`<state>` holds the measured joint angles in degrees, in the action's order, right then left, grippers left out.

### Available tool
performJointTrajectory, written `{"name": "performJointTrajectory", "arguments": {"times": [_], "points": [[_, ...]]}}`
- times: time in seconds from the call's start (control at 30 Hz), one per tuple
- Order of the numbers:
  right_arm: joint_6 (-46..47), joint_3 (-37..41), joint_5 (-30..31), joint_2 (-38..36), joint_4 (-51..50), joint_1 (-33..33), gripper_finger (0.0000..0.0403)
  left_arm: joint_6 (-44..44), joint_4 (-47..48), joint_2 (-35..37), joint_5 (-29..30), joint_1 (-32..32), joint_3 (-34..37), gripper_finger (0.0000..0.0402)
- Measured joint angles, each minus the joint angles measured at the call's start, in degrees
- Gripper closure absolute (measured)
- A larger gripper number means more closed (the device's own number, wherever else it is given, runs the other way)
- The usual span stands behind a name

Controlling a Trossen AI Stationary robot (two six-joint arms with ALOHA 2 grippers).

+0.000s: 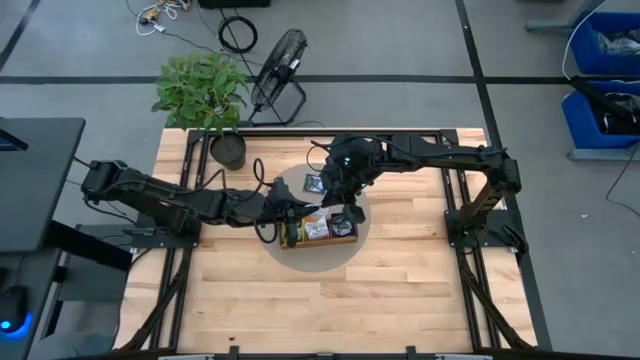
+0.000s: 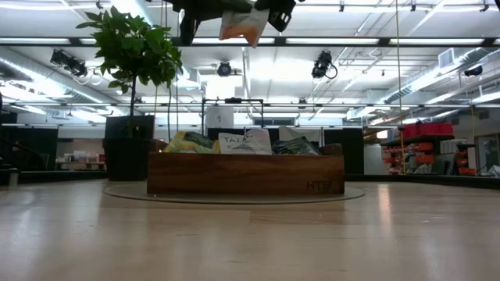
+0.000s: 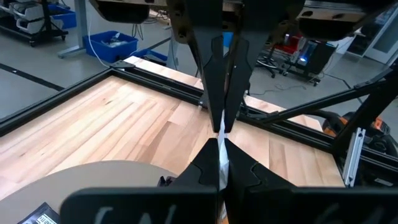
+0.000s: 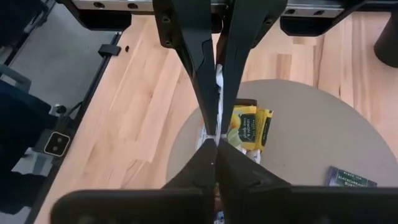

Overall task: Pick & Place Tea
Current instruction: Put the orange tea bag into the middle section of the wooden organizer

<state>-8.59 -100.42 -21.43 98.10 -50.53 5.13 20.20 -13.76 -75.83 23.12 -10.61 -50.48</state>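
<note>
Now both grippers' fingers shut on same white packet (image 3: 220, 163), pinched betw tips above tray (image 1: 318, 240).

We are in a robotics lab or workshop hall: a wooden table (image 1: 400, 290) in a black metal frame (image 1: 465, 190) stands on grey concrete floor (image 1: 400, 50), with ceiling strip lights (image 2: 344, 40), blue storage bins (image 1: 605, 40), shelving and loose cables (image 1: 237, 33) around.

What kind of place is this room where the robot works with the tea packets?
Probably a robotics lab or workshop in an industrial hall. The wooden table sits in a black metal frame on a grey concrete floor, blue storage bins stand nearby, and exposed ducts and strip lights run overhead.
</note>
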Motion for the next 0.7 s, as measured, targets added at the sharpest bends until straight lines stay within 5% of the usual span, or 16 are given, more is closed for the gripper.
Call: {"name": "performJointTrajectory", "arguments": {"times": [0.47,0.7], "points": [[-2.46,0.0,-0.64,-0.02,-4.93,-0.17,0.0401,-1.98,7.04,3.65,-0.21,-0.31,0.0,0.0364],[-2.44,0.04,-0.91,0.3,-5.4,-0.47,0.0402,-4.23,13.85,11.89,7.17,-0.2,0.0,0.0357]]}}
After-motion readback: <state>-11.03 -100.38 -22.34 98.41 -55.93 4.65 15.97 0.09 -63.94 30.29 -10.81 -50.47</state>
